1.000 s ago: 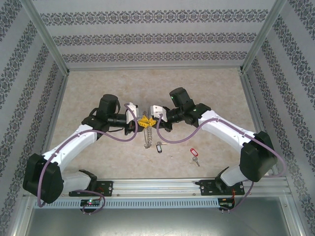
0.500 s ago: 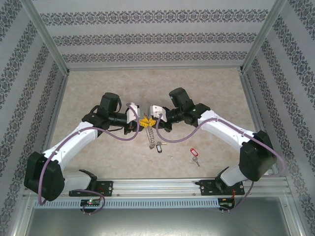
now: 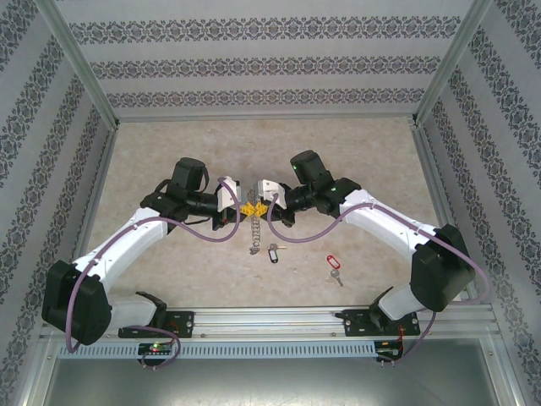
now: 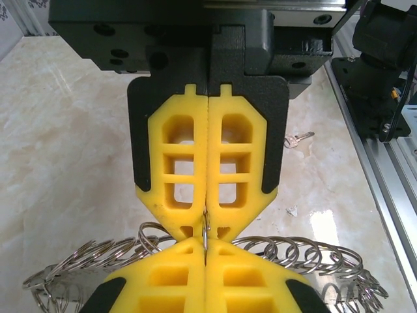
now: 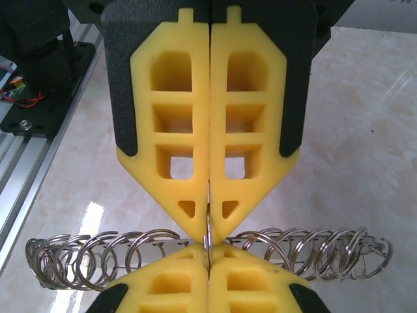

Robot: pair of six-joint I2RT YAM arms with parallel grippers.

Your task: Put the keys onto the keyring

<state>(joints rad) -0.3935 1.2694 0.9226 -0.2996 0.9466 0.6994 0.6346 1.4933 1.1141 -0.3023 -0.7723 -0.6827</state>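
Note:
The keyring [image 3: 252, 233], a silvery wire loop strung with many small rings, hangs above the table between the two arms. My left gripper [image 3: 244, 207] and right gripper [image 3: 257, 205] meet tip to tip, and both are shut on the same small ring. In the left wrist view that ring [image 4: 206, 229] is pinched at my left gripper [image 4: 206, 225], with the keyring's coils [image 4: 296, 251] spreading out to both sides. My right gripper [image 5: 209, 225] pinches it above the coils [image 5: 313, 254]. The dark-tagged key [image 3: 272, 252] and the red-tagged key [image 3: 333, 263] lie on the table.
The marble-look tabletop [image 3: 169, 152] is walled by patterned panels. An aluminium rail [image 3: 270, 321] with the arm bases runs along the near edge. A bare metal key blade [image 4: 298, 138] shows on the table beyond my left fingers.
My left gripper has closed the last bit onto the small ring. The hanging keyring swung to the right and has come back to hang straight down. The right arm has stayed put.

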